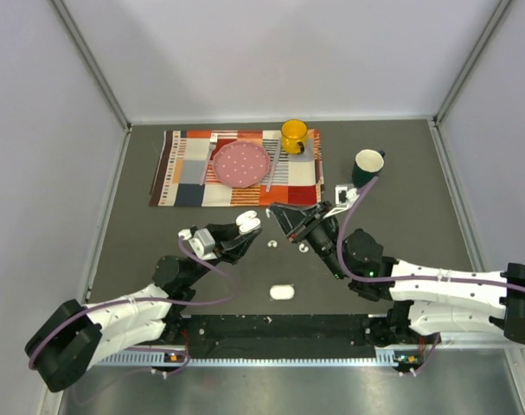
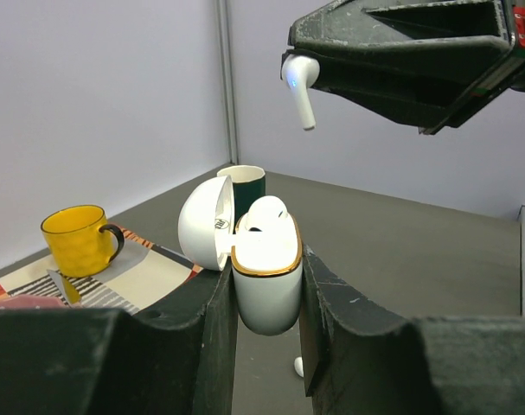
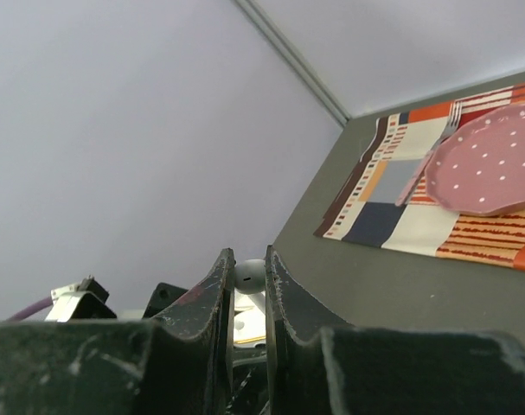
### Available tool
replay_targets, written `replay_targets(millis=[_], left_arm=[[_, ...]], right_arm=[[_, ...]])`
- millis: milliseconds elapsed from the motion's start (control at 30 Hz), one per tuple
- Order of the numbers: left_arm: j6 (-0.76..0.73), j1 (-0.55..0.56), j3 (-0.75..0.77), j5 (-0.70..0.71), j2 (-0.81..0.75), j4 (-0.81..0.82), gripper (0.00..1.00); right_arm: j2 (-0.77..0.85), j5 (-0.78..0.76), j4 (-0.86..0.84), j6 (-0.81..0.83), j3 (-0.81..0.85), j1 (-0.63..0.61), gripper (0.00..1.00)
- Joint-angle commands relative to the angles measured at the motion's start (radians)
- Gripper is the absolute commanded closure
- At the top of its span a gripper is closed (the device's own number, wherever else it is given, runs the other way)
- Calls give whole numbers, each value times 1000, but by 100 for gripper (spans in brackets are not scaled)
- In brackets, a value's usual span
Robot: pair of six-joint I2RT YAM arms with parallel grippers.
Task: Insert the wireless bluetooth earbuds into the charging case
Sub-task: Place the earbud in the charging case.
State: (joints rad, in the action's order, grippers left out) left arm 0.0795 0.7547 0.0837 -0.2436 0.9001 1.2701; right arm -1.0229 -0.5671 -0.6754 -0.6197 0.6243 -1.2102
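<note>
As left end effector (image 2: 267,292) clamps charging case (image 2: 264,255), right end effector (image 3: 249,290) pinches earbud (image 2: 301,82)

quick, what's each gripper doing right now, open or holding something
left gripper: closed on the case, whose lid is open
right gripper: closed on an earbud

A patchwork placemat (image 1: 188,173) in orange, red, grey and navy lies flat on the dark grey table (image 1: 141,251). A pink plate (image 1: 241,163) with white dots sits on the placemat, at about its middle. A fork (image 1: 207,162) lies on the placemat just left of the plate, and another slim utensil (image 1: 272,164) lies just right of it. A yellow mug (image 1: 294,136) stands upright on the placemat's far right corner. A dark green mug (image 1: 367,166) with a white inside stands on the table, off the placemat's right edge.
</note>
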Motion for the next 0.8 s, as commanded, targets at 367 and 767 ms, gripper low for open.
replay_targets(millis=[367, 767], left_arm=[[-4, 15, 2, 84, -26, 117, 100], [2, 24, 18, 86, -24, 112, 100]], right_arm=[[-144, 0, -148, 43, 127, -103, 100], [-233, -20, -142, 74, 184, -111, 100]])
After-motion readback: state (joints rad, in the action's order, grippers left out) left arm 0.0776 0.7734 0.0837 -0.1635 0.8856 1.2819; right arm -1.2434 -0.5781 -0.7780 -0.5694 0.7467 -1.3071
